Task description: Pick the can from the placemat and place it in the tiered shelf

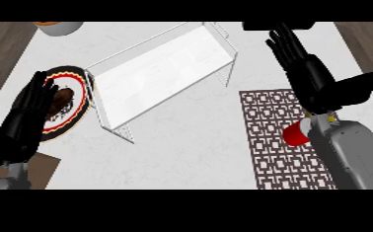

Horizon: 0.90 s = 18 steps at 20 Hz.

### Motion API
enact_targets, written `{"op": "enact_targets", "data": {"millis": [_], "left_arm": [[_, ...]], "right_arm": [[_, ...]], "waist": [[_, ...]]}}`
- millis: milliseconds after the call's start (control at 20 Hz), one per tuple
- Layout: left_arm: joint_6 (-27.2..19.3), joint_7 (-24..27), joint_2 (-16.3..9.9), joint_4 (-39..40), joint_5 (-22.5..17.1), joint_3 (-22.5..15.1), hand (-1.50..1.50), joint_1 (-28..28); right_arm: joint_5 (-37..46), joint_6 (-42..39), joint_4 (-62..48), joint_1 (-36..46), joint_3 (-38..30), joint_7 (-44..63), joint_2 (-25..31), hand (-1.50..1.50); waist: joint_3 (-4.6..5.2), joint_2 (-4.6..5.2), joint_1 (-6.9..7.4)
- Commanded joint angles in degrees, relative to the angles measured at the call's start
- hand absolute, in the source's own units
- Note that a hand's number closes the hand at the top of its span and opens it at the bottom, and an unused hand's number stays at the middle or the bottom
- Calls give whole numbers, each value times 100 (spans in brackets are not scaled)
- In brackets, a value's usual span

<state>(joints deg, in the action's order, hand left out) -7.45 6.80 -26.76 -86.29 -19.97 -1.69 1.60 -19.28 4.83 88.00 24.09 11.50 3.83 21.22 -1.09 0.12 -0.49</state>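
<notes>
Red can upright on placemat; right hand above, fingers straight; left hand fingers straight.

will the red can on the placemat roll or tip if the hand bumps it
The red can looks small and round-sided, so it probably rolls if knocked over. It stands upright on the patterned placemat, so a sideways nudge may tip it. Its smooth side could be slippery.

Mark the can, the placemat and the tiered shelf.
can (293,135), head view: on its red side, left of the right forearm.
placemat (270,127), head view: on its patterned left part.
tiered shelf (157,73), head view: on the middle of its top panel.
</notes>
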Motion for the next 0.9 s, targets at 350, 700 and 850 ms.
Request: {"op": "enact_targets", "data": {"millis": [350, 700, 850], "left_arm": [[-17, -452, -113, 400, 397, -433, 0, -784], [14, -734, 316, 558, 912, -1249, 0, -419], [42, -833, 440, 597, 1085, -1385, 0, -184]], "right_arm": [[1801, 2780, -1649, -2466, -1525, 1444, 1731, 150], [1639, 4223, 809, -3966, -1602, 859, 203, -150], [1909, 4149, 1586, -4581, -1353, 936, 244, -150]], "waist": [[195, 99, -1238], [128, -59, -336], [120, -33, -139]]}}
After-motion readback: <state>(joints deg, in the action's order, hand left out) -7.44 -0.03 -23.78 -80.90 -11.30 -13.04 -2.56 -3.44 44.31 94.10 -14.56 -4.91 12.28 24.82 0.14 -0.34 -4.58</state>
